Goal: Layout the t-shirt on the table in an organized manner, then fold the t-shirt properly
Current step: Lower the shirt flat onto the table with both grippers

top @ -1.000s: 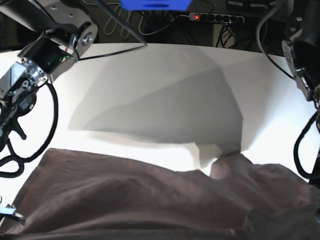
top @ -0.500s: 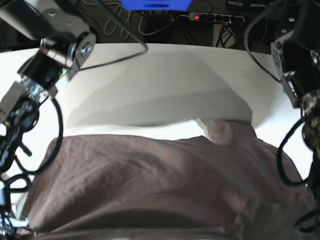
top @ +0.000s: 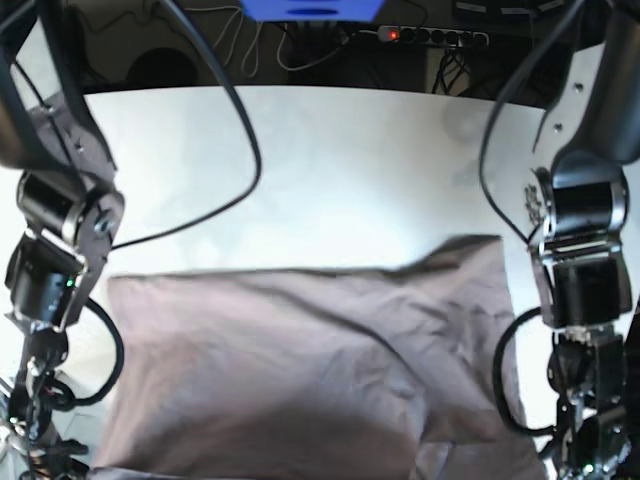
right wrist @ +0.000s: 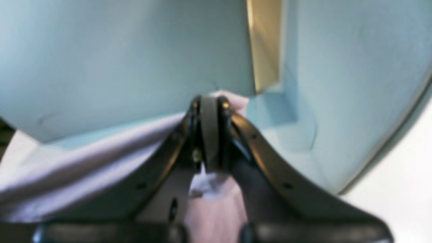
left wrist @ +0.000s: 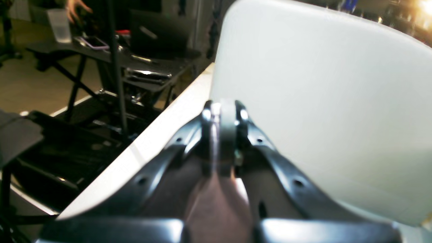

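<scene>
T-shirt [top: 300,370] edges inside table [top: 330,170] rim

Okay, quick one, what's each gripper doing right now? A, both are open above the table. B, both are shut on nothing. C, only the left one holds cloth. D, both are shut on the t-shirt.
D: cloth of the t-shirt is pinched in the left gripper and in the right gripper.
</scene>
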